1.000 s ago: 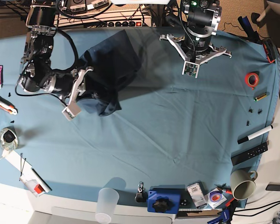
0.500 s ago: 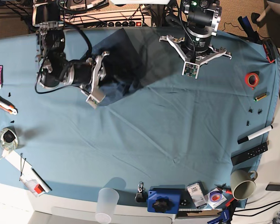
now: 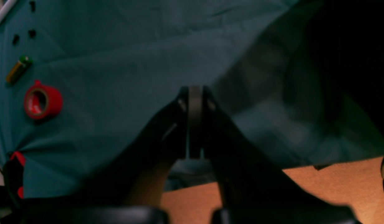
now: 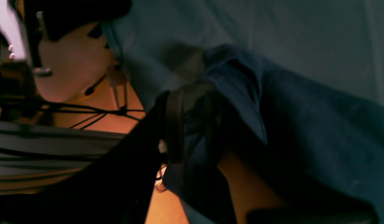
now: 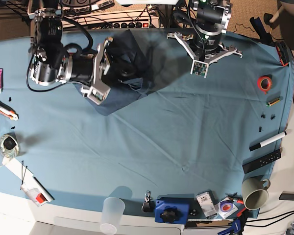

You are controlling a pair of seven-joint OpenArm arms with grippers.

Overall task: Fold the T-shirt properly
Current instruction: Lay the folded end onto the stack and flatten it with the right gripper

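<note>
The right gripper (image 5: 104, 68) has shifted a little over the far-left part of the cloth toward the far edge over the last second, dragging the T-shirt (image 5: 130, 61) with it, so the navy bundle that sagged below the arm is now bunched at the far left of the teal table cloth (image 5: 176, 142), between the two arms. In the right wrist view its fingers (image 4: 174, 124) stand a little apart with dark fabric lying between and across them; I cannot tell whether they pinch it or have just let go. The left gripper (image 3: 194, 93) has not moved: it hangs over the far edge, right of the shirt, jaws pressed together on nothing, with the red tape roll (image 3: 39, 101) off to its side. Judging by the crumpled heap, the shirt is not laid flat yet, so folding proper has hardly begun.
</note>
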